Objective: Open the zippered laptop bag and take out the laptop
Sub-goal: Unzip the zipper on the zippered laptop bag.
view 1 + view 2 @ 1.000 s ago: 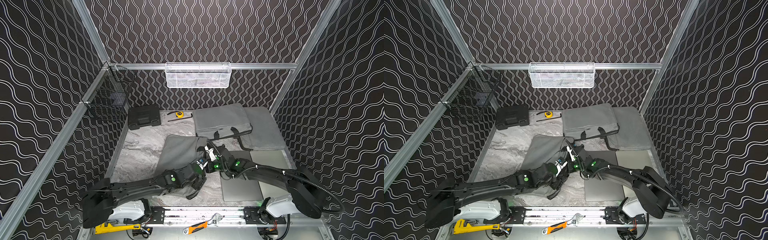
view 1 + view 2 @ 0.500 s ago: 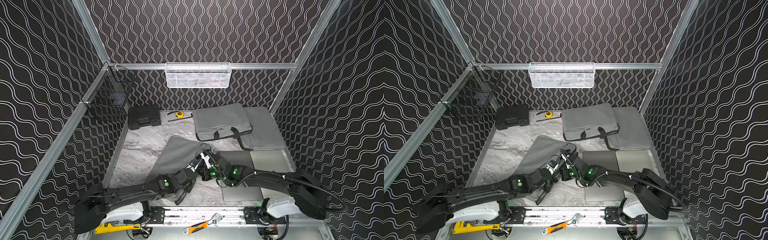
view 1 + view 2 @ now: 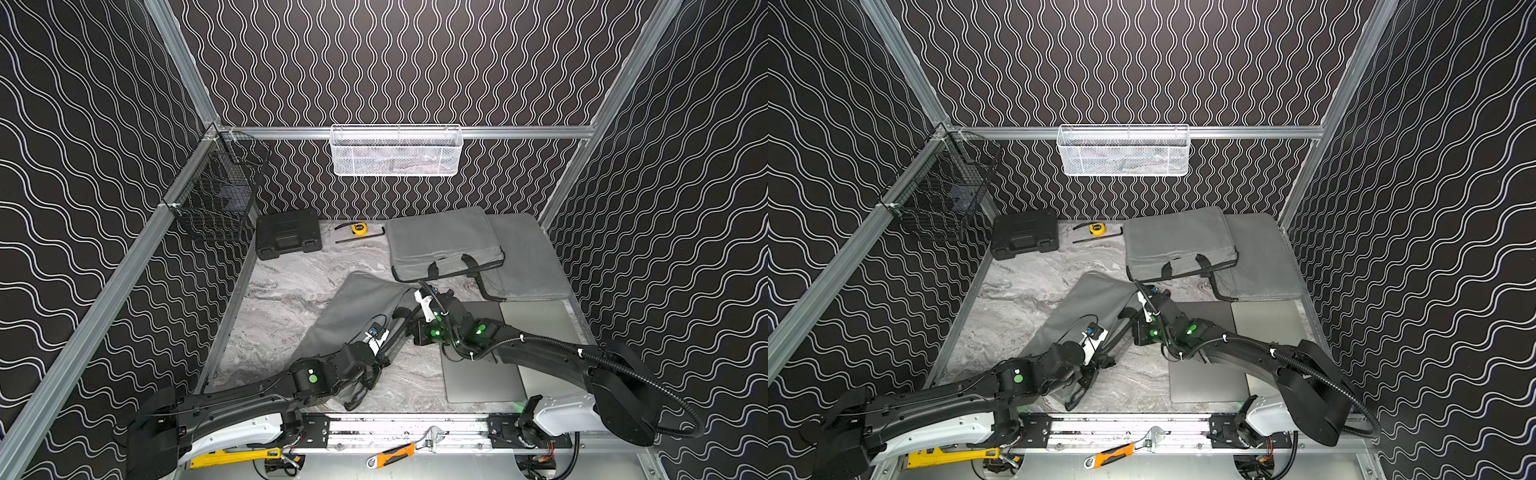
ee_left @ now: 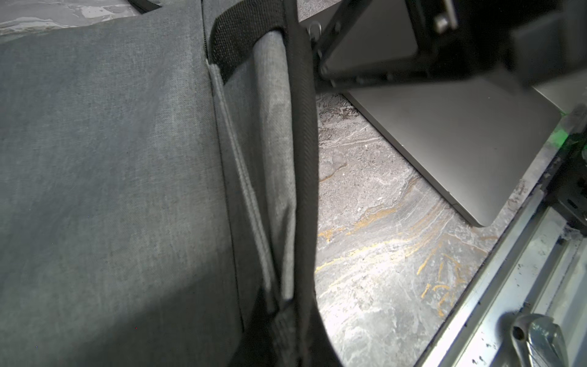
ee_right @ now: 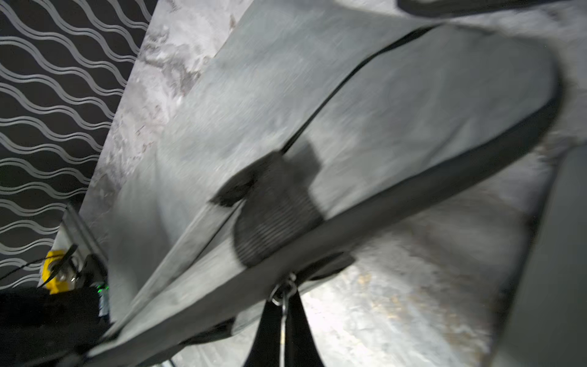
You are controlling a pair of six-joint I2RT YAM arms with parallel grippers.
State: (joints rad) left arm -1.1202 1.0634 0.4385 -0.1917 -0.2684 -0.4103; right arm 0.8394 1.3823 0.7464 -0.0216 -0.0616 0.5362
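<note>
The left arm has drawn back toward the near edge of the tabletop (image 3: 291, 299), and the left gripper (image 3: 1094, 370) has closed on the zippered edge of the bag (image 3: 353, 307). The right gripper (image 5: 282, 305) stays clamped on the zipper pull (image 5: 282, 290). The bag lies mid-tabletop, apparently braced for unzipping. No laptop shows inside it.

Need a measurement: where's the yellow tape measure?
In both top views, the tape measure lies at the back, between the black case and a grey bag.
</note>
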